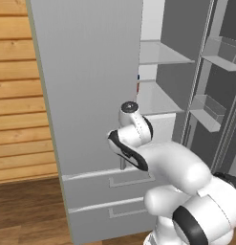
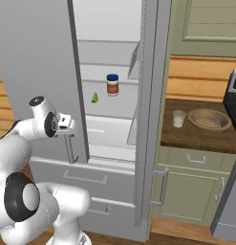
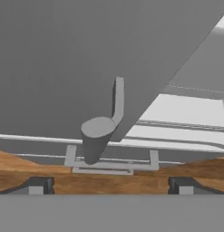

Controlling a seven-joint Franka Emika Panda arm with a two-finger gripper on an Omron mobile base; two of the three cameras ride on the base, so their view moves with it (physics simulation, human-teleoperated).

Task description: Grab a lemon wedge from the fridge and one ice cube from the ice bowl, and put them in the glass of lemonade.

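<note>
The fridge (image 2: 38, 57) stands with only the right upper door swung open. A tiny yellow-green lemon wedge (image 2: 95, 97) lies on a middle shelf inside it. On the wooden counter to the right stand the glass of lemonade (image 2: 178, 118) and the tan ice bowl (image 2: 209, 119). My gripper (image 2: 69, 129) hangs by the upper end of the left door's bar handle (image 2: 70, 148). In the hand view the gripper (image 3: 111, 186) is open, its fingertips (image 3: 38, 186) spread wide. The handle's end (image 3: 97, 136) sits ahead between them, untouched.
A brown jar with a blue lid (image 2: 112, 84) stands on the shelf just right of the wedge. The closed left door (image 1: 91, 86) stands between my arm and the shelves. Two grey drawers (image 1: 114, 191) lie below. A stove edge (image 2: 232, 100) is at far right.
</note>
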